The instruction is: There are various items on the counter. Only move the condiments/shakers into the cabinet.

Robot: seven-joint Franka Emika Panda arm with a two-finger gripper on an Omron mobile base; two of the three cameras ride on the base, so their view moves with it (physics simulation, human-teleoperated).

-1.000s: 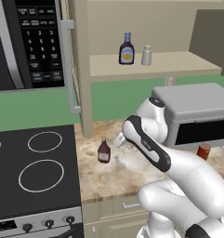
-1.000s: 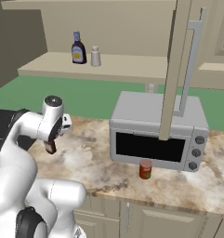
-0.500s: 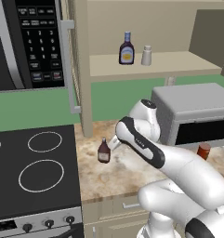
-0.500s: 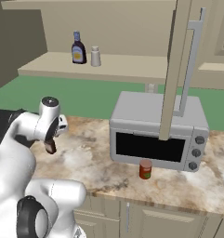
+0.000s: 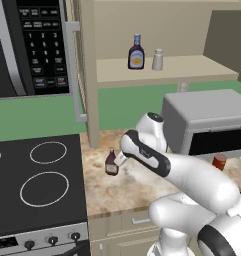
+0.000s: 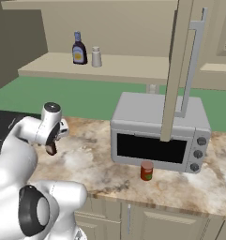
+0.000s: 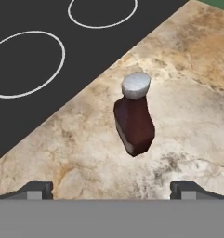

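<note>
The slim brown-red bottle (image 7: 134, 122) with a pale cap stands upright on the speckled counter (image 7: 192, 116), close to the stovetop edge. My gripper (image 7: 112, 191) is open, hovering above and just short of the bottle, with nothing between its fingers. From the left base view the bottle (image 5: 111, 163) sits just left of my bent arm. The arm partly covers it (image 6: 51, 149) in the right base view. On the cabinet shelf (image 5: 192, 68) stand the dark blue-capped bottle (image 5: 136, 52) and the grey-white shaker (image 5: 157, 59), side by side.
A grey microwave (image 6: 156, 133) stands on the counter to the right, a small red can (image 6: 146, 170) in front of it. The black stovetop (image 5: 34, 187) borders the counter on the left. An open cabinet door (image 6: 180, 70) hangs above the microwave.
My hand has swung left and down toward the brown-red bottle. The jaws stay open. Nothing on the counter or shelf has moved.
</note>
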